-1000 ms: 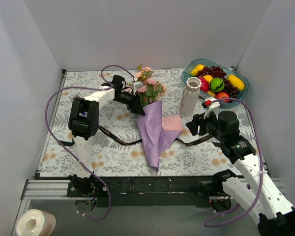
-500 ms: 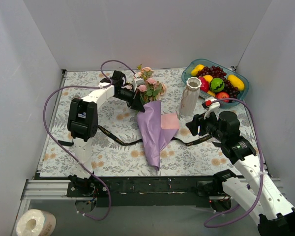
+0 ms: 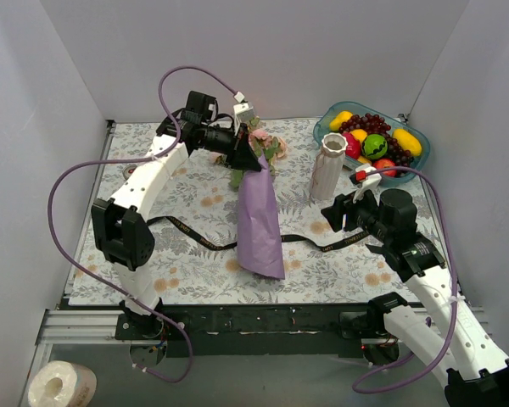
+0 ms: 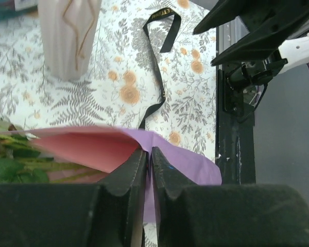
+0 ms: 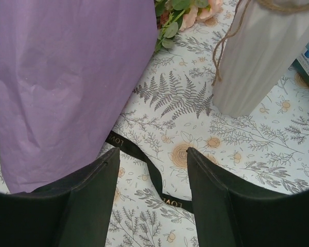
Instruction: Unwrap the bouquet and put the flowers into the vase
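Purple paper [image 3: 260,225] now hangs in the air, seen from the top: the left end effector [image 3: 253,161] has shut on its top edge and lifted it up, beside the flowers [image 3: 270,146] at the far side, left of the vase [image 3: 331,165]. I think the wrapping is still going on. The left wrist view shows the fingers pinched tight on the sheet. The right wrist view shows the right end effector [image 5: 152,170] wide, holding nothing, above the black ribbon [image 5: 155,181] on the flowery bench [image 5: 257,149]. Grey walls [image 3: 237,51] stand around.

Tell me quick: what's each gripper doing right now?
Left gripper: shut on the purple wrapping paper.
Right gripper: open, holding nothing.
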